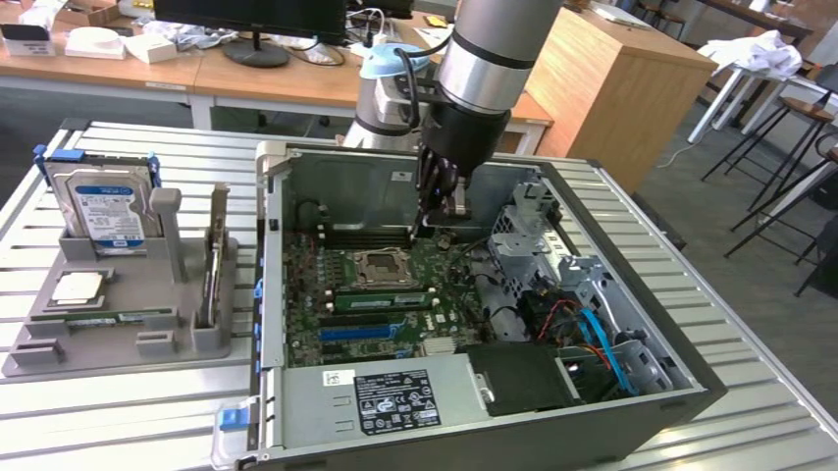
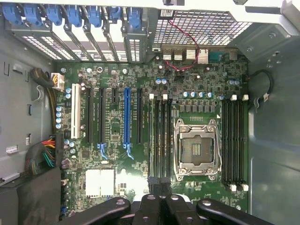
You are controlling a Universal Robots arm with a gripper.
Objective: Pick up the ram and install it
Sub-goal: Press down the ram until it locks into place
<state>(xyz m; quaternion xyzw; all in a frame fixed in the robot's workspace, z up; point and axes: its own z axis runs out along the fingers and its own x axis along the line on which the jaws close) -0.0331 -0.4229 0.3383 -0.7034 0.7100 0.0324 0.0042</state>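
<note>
Inside the open computer case [image 1: 271, 245], a green ram stick [image 1: 384, 299] stands seated in a slot just beside the bare processor socket [image 1: 380, 265]. A second ram stick [image 1: 98, 317] lies flat in the gray tray [image 1: 118, 348] at the exterior view's left, well apart from the arm. I cannot tell which of the two this job means.

My gripper [image 1: 445, 218] hangs above the circuit board [image 2: 117, 79], clenched tight with nothing between its fingers. In the wrist view it sits in line with the bank of slots next to the socket.

As I judge it, the danger is a descent that runs off line. The closed fingers could strike the white slot clips or the exposed socket contacts, and an uneven push on the seated stick could tilt it in its slot.

The tray also holds a hard drive [image 1: 105, 211] standing upright and a square processor chip [image 1: 78, 287] lying flat. The case holds the board, a labelled power supply [image 1: 380, 392] and red and blue cables [image 1: 596, 329].
</note>
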